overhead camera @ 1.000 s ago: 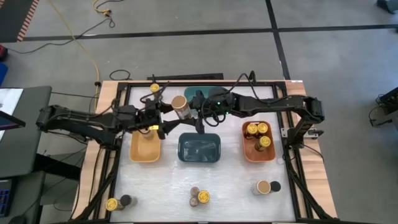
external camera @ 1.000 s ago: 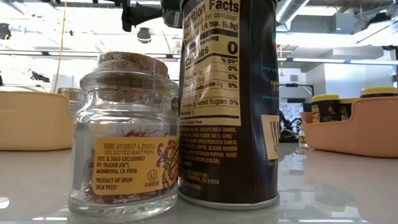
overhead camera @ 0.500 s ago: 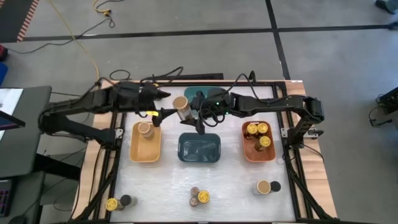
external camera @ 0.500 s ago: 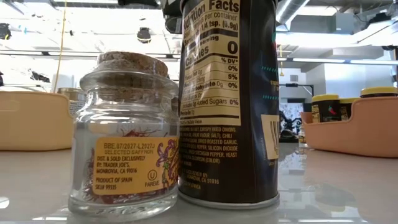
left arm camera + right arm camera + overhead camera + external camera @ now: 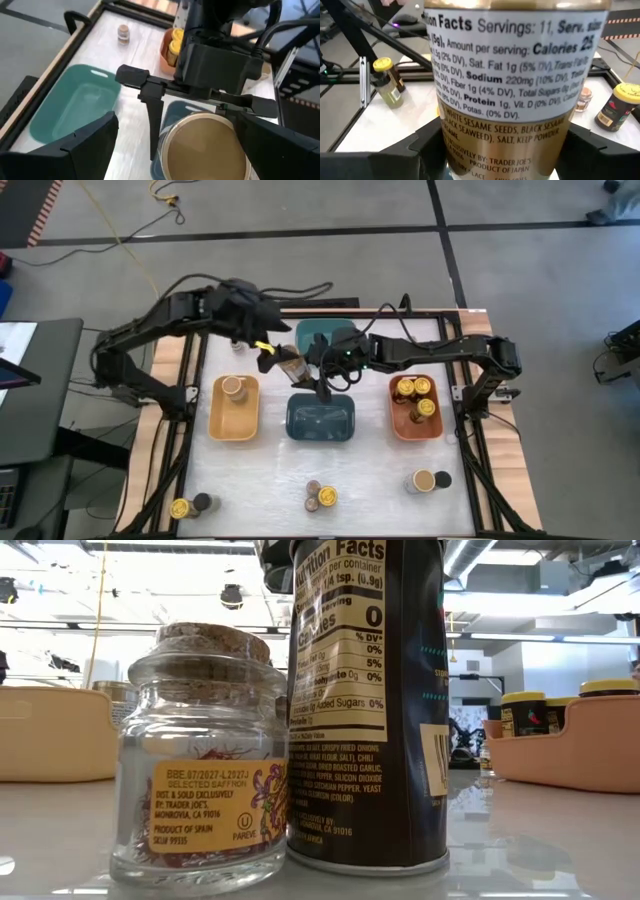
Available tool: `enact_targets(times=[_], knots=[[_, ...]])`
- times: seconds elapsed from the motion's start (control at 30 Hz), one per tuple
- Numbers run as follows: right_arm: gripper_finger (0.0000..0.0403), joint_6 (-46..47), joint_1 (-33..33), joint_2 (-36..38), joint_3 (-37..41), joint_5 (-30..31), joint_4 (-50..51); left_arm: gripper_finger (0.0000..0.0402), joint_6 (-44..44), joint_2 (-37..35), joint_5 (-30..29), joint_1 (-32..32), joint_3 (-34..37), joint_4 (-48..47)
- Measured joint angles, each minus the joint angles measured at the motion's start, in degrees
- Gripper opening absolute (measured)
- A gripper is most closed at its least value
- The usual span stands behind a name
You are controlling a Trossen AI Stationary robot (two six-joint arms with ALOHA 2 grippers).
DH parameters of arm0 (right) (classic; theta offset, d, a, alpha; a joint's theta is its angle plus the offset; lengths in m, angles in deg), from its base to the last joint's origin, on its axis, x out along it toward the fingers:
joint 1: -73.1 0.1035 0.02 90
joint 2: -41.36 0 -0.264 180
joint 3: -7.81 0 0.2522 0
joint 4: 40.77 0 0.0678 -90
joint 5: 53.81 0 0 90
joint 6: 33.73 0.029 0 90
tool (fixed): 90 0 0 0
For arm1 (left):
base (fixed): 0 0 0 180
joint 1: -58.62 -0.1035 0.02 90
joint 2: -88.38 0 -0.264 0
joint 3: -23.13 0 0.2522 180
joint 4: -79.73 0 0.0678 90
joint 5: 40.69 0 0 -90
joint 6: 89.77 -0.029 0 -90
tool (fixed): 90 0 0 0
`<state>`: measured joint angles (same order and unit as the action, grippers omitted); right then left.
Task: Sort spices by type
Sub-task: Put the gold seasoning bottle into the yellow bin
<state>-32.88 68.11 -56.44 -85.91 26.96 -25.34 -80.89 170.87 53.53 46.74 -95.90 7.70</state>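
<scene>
My right gripper (image 5: 300, 366) is shut on a wide tan-topped spice jar (image 5: 290, 363) between the teal bin (image 5: 322, 330) and the dark-blue bin (image 5: 320, 418). My left gripper (image 5: 272, 358) hovers open just left of and above that jar. In the left wrist view its fingers (image 5: 85, 145) stand wide on either side of the jar's top (image 5: 206, 145) without touching it. Another tan-topped jar (image 5: 232, 387) stands in the yellow bin (image 5: 233, 420). Yellow-lidded jars (image 5: 412, 390) fill the orange bin (image 5: 415, 425). My right gripper pinches the jar's labelled side wall (image 5: 445, 135) between its two fingers (image 5: 415, 147), below the tan lid. The fingers reach in level from the table's right side. The jar leans toward my left gripper in the hold, lifted clear of the table.
Loose jars stand in small groups along the near edge: at the left (image 5: 180, 507), in the middle (image 5: 320, 496) and at the right (image 5: 430, 480). The middle pair, a cork-topped glass jar (image 5: 205, 755) and a tall dark jar (image 5: 365, 700), fills the low view.
My left gripper has risen from the yellow bin, leaving a tan-topped jar standing in it. It has swung up and toward the table's far side to the jar in my right gripper, tipping from pointing down to a shallower slant.
</scene>
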Motion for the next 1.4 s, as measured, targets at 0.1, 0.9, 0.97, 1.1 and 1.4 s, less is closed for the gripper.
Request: enact_targets(times=[0.1,0.9,0.97,1.1,1.4], knots=[[0.0300,0.11,0.02,-0.09,0.00,0.07,0.49,0.0384,-0.10,1.85,0.20,0.26,-1.52,-2.21],[0.0300,0.14,-0.44,-0.07,0.00,1.79,1.09,0.0384,0.51,6.59,2.98,1.64,-1.64,-7.47],[0.0300,0.15,-0.44,-0.07,0.00,1.79,1.08,0.0381,-0.17,6.92,2.84,1.62,-1.62,-7.50],[0.0300,0.14,-0.46,-0.07,0.00,1.79,1.12,0.0363,-0.70,6.70,2.96,1.66,-1.62,-7.16],[0.0300,0.24,-0.39,-0.07,0.00,1.75,1.18,0.0274,-0.77,6.77,1.50,1.65,-1.62,-6.87]])
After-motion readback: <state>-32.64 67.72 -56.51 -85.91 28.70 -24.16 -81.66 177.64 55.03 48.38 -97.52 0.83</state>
